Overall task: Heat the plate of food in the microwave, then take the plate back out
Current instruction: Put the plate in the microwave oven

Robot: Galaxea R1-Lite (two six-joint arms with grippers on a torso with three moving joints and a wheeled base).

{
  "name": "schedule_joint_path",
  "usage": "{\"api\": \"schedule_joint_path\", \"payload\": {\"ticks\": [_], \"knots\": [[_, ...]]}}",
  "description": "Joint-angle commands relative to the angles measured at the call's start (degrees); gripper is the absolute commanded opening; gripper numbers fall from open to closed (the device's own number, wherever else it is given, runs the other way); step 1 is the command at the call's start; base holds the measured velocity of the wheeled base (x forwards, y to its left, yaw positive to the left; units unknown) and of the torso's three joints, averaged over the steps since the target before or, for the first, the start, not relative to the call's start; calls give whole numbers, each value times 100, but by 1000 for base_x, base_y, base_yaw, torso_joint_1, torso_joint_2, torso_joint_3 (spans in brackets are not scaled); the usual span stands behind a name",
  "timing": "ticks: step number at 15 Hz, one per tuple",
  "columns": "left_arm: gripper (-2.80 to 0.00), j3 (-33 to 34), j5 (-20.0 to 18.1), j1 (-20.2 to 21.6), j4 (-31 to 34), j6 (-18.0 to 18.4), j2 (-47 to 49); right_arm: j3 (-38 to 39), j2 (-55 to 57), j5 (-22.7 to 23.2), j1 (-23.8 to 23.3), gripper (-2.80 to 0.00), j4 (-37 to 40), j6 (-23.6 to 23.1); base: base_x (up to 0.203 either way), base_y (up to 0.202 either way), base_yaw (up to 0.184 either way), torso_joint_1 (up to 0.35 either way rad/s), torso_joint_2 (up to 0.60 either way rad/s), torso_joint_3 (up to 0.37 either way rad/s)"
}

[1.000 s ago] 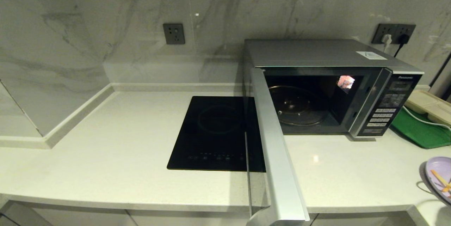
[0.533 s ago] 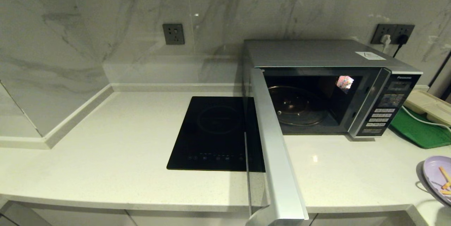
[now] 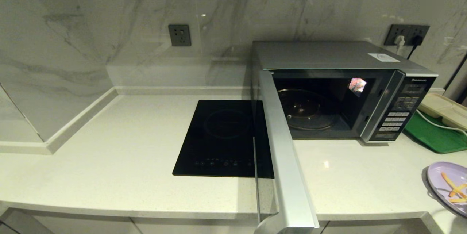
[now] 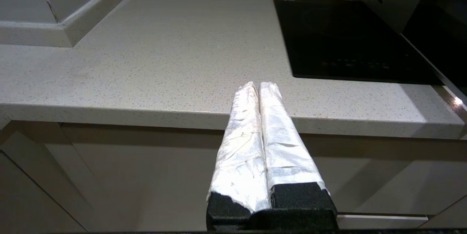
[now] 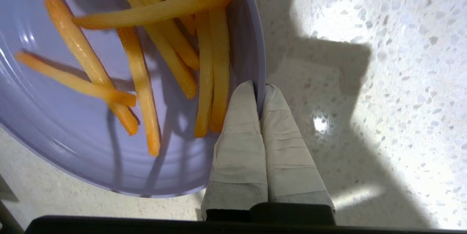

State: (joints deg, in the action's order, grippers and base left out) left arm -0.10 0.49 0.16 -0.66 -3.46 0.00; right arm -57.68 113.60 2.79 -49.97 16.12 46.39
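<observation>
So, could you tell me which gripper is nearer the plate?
Right. The right gripper is shut on the plate rim; the left gripper hangs by the counter edge, left of the hob.

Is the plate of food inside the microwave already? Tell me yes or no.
No: the plate of food sits at the counter's right edge, its rim pinched by the right gripper, while the open microwave holds only its turntable.

- A black glass induction hob (image 3: 224, 139) lies flush in the pale speckled counter (image 3: 109, 161).
- A green tray (image 3: 436, 135) sits at the counter's right end, with a cream object (image 3: 443, 110) on it.
- A grey wall socket (image 3: 180, 35) sits in the marble backsplash (image 3: 91, 26).
</observation>
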Motion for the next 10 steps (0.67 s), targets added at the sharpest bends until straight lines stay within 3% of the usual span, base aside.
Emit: {"api": "schedule_joint_path", "payload": {"ticks": [1, 5, 10], "knots": [[-280, 1, 4, 2, -4, -5, 0, 62, -261, 107, 5, -280, -28, -105, 0, 0, 0, 0, 0, 0], [-280, 1, 4, 2, -4, -5, 0, 383, -627, 451, 108, -280, -15, -609, 0, 0, 0, 0, 0, 0], [-280, 1, 4, 2, -4, -5, 0, 714, -923, 633, 515, -280, -5, -724, 0, 0, 0, 0, 0, 0]]}}
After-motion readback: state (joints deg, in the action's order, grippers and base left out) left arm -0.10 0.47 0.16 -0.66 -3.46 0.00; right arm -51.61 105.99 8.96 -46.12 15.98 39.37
